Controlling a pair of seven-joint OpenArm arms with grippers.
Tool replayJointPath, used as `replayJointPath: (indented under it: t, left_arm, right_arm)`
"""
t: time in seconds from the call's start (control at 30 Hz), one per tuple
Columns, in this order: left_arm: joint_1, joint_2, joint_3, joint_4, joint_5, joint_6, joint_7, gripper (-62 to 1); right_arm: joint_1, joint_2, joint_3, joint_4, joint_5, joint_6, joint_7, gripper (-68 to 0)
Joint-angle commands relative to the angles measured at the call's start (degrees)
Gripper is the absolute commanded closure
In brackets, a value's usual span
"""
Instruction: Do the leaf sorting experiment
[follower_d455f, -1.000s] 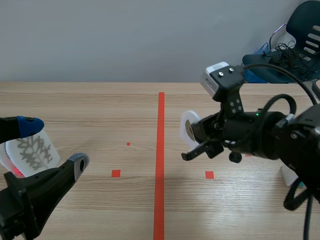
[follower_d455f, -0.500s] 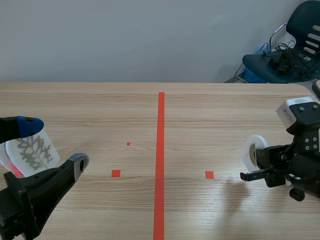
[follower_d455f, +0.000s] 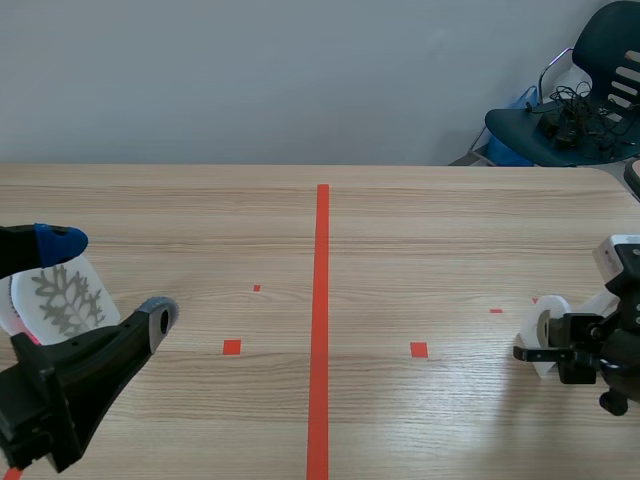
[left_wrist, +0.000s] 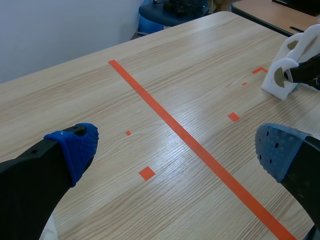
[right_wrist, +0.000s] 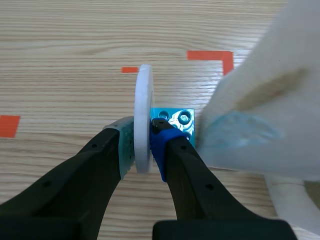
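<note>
A white disc is pinched edge-on between the pads of the right gripper and kept upright, probably to be stood by the blue block just ahead. The left gripper is spread wide, with a leaf-printed disc close under it. The wooden table is crossed by a red line; a chair is seen beyond.

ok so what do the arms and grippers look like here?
Both arms black, with thick two-finger grippers. Left gripper: both dotted pads blue. Right gripper: one pad grey-green, the other blue. White box on the right wrist.
</note>
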Motion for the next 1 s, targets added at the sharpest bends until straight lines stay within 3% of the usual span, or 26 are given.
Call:
replayJointPath:
  t: [0.0,0.2,0.37,0.53,0.7,0.83,0.97]
  left_arm:
    - [-0.02,0.11,-0.31,1.22,-0.35,-0.15,-0.90,-62.3]
    - [-0.02,0.11,-0.31,1.22,-0.37,-0.15,-0.92,-62.3]
    - [-0.02,0.11,-0.31,1.22,-0.37,-0.17,-0.92,-62.3]
    - [-0.02,0.11,-0.31,1.22,-0.37,-0.17,-0.92,-62.3]
    - [-0.04,0.11,-0.31,1.22,-0.37,-0.20,-0.94,-62.3]
    - [-0.04,0.11,-0.31,1.22,-0.37,-0.20,-0.92,-62.3]
    - [-0.04,0.11,-0.31,1.22,-0.37,-0.20,-0.92,-62.3]
  right_arm:
    - [0.50,0.66,0.98,1.57,0.17,-0.22,0.28,-6.4]
    - [0.98,0.98,1.95,1.66,0.20,0.31,0.26,-29.2]
    - [2.49,1.11,2.34,4.04,0.55,1.33,-1.05,-31.7]
    - [3.21,2.12,2.40,13.79,2.21,2.43,-4.33,-40.0]
    - [3.06,5.53,2.38,24.72,5.92,2.45,-10.91,-47.0]
    - [0.35,8.70,2.12,28.89,9.14,2.45,-11.39,-58.6]
    - [-5.29,13.14,-0.35,33.18,13.70,2.45,-11.37,-64.7]
